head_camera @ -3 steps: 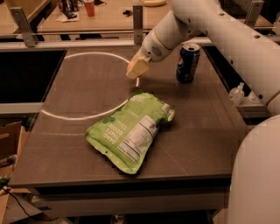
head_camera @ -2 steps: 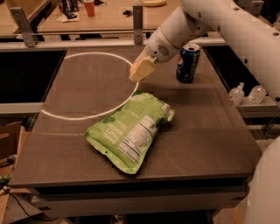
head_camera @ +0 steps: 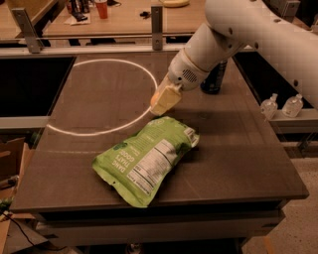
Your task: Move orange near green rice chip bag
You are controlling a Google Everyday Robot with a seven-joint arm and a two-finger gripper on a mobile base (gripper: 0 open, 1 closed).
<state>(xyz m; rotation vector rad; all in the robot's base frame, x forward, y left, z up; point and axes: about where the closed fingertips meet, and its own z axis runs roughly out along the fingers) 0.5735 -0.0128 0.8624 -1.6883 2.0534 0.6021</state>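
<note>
The green rice chip bag point(head_camera: 146, 159) lies flat on the dark table point(head_camera: 238, 149), near its front middle, with the white nutrition panel facing up. My gripper point(head_camera: 164, 100), cream-coloured at the end of the white arm point(head_camera: 233, 30), hovers just above and behind the bag's far end, over the white circle line. No orange shows anywhere; it is hidden or out of view.
A dark blue soda can point(head_camera: 213, 79) stands behind the arm at the back right, partly hidden. Two small clear bottles point(head_camera: 281, 105) sit on a ledge beyond the table's right edge. A white circle line point(head_camera: 89, 133) marks the tabletop's left half. Another table with a red cup point(head_camera: 102, 8) stands behind.
My gripper has moved toward the front and slightly right, coming down closer to the bag's far end. The arm now covers more of the soda can. The bag has shifted slightly toward the front.
</note>
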